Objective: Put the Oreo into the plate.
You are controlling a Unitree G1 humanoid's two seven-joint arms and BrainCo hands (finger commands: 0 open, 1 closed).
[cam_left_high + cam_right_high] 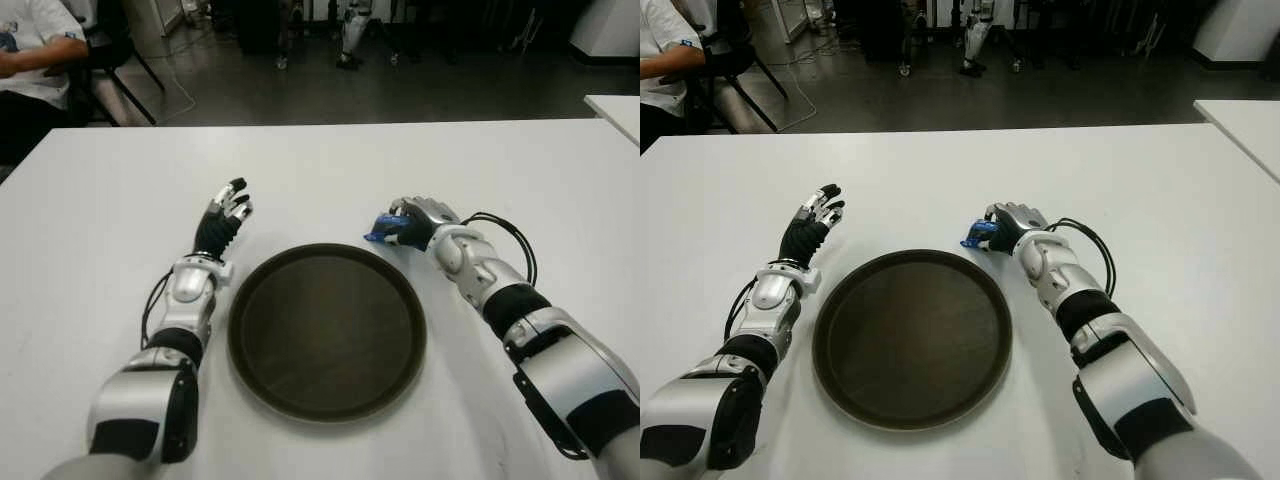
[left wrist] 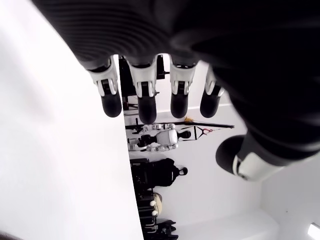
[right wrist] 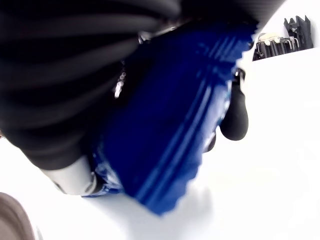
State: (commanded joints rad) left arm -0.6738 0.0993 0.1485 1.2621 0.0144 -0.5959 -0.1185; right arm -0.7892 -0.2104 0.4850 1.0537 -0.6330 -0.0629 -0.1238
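Eye views: the right robot hand (image 1: 415, 224) is clutching one blue Oreo packet (image 1: 381, 231) just beyond the single dark plate (image 1: 327, 331) (not inside it) on the white desk (image 1: 90, 240). Left wrist view: the left robot hand (image 2: 150, 95) is spreading its fingers, holding nothing. Right wrist view: fingers are wrapping the Oreo packet.

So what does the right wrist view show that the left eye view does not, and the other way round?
Only the right wrist view shows the crimped, ribbed edge of the blue Oreo packet up close, pressed inside the right hand. Only the left eye view shows the whole dark round plate, the open left hand beside it on its left, and a seated person at the far left. Both show the packet held above the white table, outside the plate.
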